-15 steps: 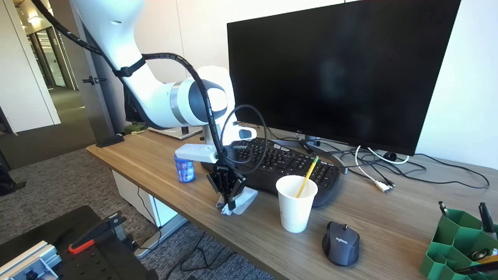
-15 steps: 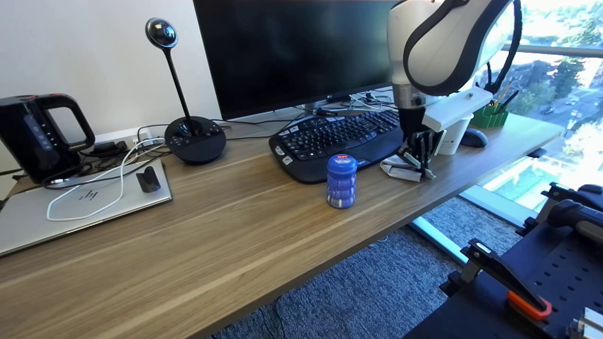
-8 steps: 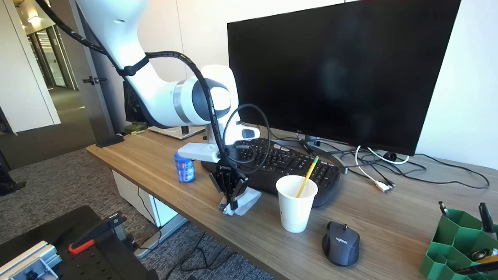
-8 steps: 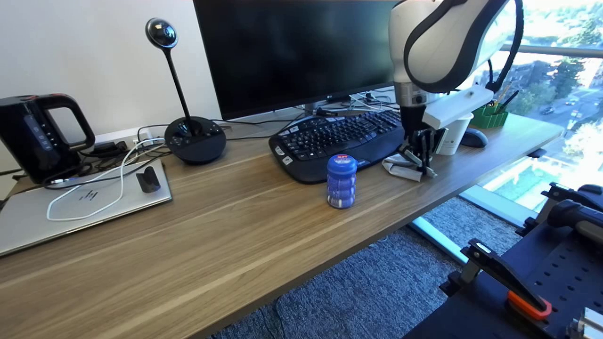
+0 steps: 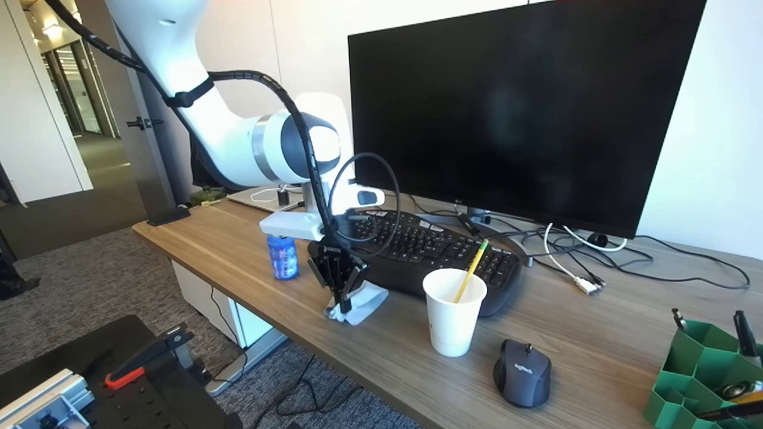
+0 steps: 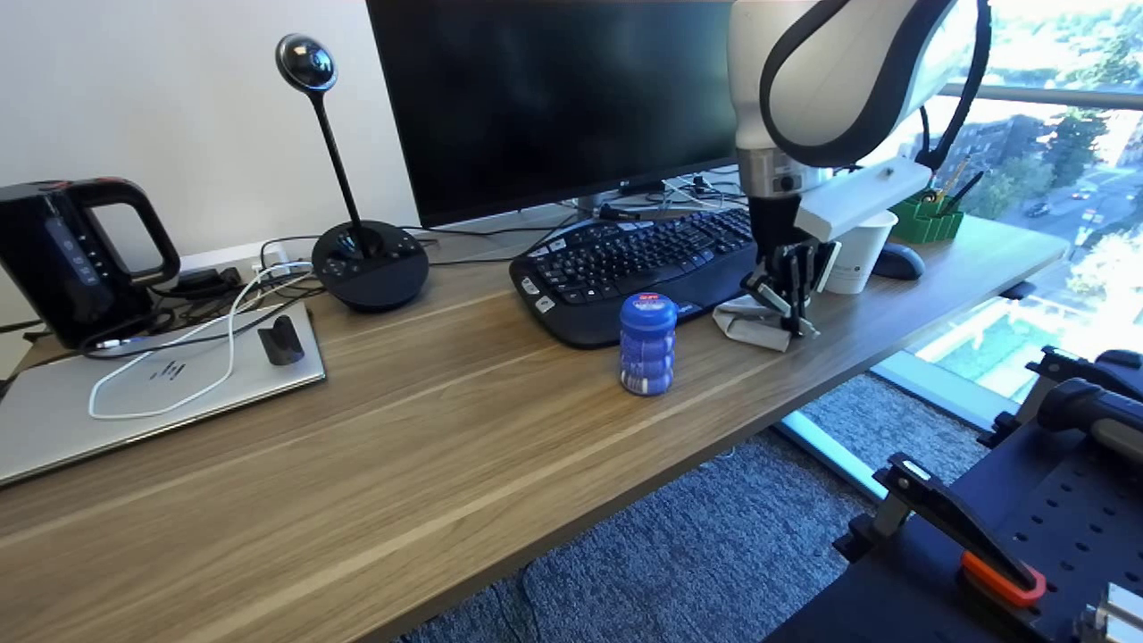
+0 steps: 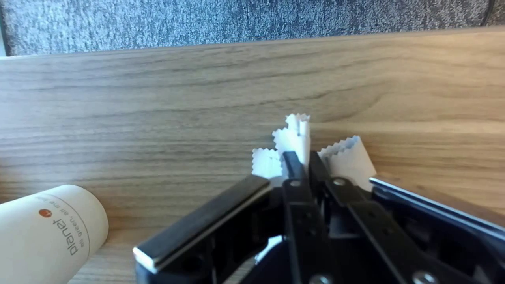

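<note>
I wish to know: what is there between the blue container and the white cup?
A white cloth-like sheet, pinched in the shut gripper, is between the blue container and the white cup; both exterior views show it.

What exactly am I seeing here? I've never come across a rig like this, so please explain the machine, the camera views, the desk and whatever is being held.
The machine is a single robot arm ending in a two-fingered gripper. Two cameras stand outside the robot and look across the desk; a third rides on the wrist and looks down past the gripper.

Among the things on the desk are a monitor, a black keyboard, a blue lidded container, a mouse, and a white cup with a yellow pencil leaning in it.

The gripper is shut on a white cloth with zigzag edges: the wrist view shows a fold of it pinched in the grip, and the rest appears to lie on the desk.
</note>
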### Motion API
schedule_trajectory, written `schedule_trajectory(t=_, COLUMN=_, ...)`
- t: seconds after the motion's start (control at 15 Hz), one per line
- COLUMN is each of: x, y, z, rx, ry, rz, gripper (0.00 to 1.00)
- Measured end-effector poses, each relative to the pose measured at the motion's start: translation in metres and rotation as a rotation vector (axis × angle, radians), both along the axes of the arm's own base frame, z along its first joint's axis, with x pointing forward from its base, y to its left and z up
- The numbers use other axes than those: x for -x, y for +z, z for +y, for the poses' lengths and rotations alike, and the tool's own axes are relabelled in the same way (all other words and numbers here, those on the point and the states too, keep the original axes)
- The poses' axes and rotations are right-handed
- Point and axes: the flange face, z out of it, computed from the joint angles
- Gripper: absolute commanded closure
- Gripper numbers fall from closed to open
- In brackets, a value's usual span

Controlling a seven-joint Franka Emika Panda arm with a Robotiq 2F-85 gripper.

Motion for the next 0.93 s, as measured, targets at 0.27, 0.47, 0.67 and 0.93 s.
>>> schedule_trajectory(t=0.27, x=0.011, y=0.002, z=0.011, rx=-0.004, ry=0.023, rz=0.012, gripper=0.98)
schedule_trajectory(t=0.47, x=0.019, y=0.004, z=0.022, rx=-0.01, ry=0.042, rz=0.021, gripper=0.98)
schedule_trajectory(t=0.67, x=0.025, y=0.008, z=0.03, rx=-0.02, ry=0.06, rz=0.024, gripper=0.98)
schedule_trajectory(t=0.93, x=0.026, y=0.017, z=0.033, rx=-0.026, ry=0.064, rz=0.014, gripper=0.98)
